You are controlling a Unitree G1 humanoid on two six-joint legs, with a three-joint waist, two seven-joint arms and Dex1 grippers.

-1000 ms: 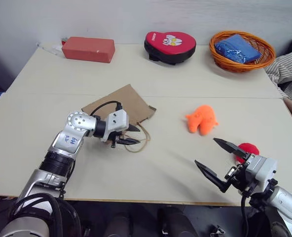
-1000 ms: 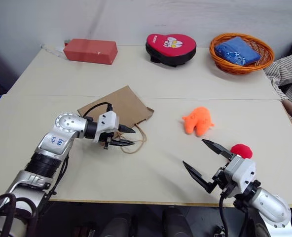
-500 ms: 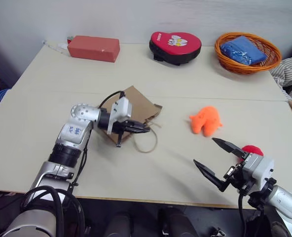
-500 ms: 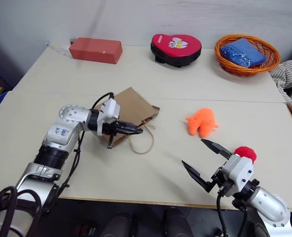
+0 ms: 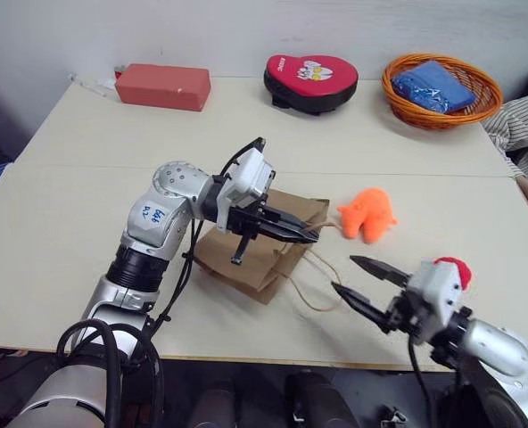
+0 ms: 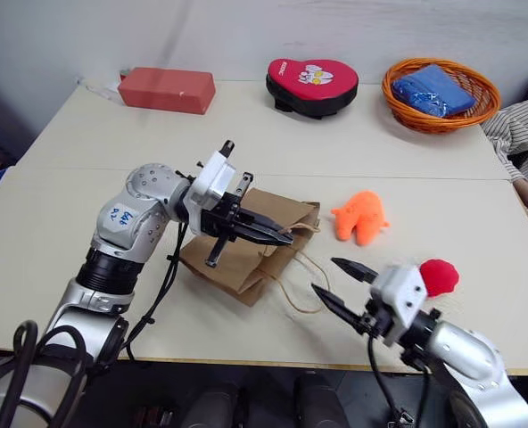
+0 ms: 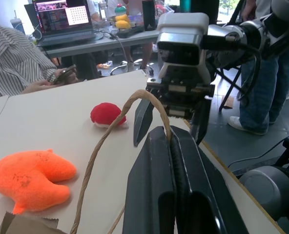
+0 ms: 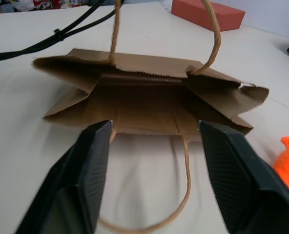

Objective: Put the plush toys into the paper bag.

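Bag (image 5: 259,254) sat mid-counter (image 5: 86,178), mouth lifted, its upper handle (image 7: 134,105) pinched in the left tool (image 5: 310,236), which was clamped shut. Right tool (image 5: 362,281) had fingers apart, facing the opening. Orange plush (image 5: 367,214) lay at the bag's 3 o'clock, red one (image 6: 437,276) by the right wrist.

The brown paper bag (image 5: 262,251) lay on its side on the table, with its mouth a little open. One cord handle (image 7: 116,127) was lifted up, pinched in the left gripper (image 5: 310,236). The other handle (image 8: 176,204) lay in a loop on the table. The fuzzy orange toy (image 5: 367,215) sat just beside the bag's mouth. The small round red toy (image 6: 438,276) with a white tip lay nearer the table's front edge, well apart from the bag.
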